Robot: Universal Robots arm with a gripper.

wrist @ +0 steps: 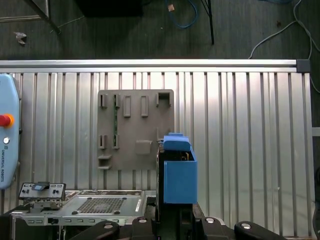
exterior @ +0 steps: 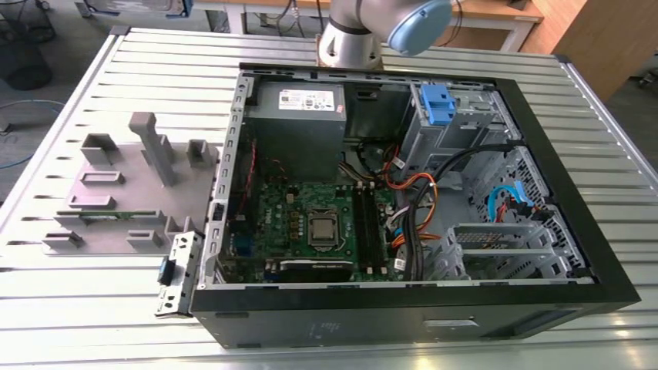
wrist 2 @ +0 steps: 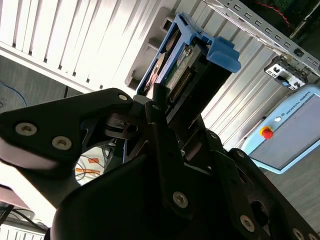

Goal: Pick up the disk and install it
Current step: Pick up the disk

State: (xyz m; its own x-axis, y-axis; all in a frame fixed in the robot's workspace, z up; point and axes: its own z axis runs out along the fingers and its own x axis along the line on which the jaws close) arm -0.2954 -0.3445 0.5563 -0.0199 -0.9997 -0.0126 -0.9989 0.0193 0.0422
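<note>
Exterior view: I see the arm (exterior: 381, 31) beyond the open computer case (exterior: 411, 301). Second wrist view: the gripper (wrist 2: 172, 107) is clamped on the disk (wrist 2: 182, 62), whose long axis runs straight out from the jaws, blue tab outermost. First wrist view: the disk is edge-on above the ribbed table (wrist: 240, 125).

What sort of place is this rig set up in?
Probably a robotics lab or test workshop: an open desktop computer case lies on a ribbed metal table, a grey fixture board sits beside it, and loose cables trail on the floor. The gripper holds the disk.
</note>
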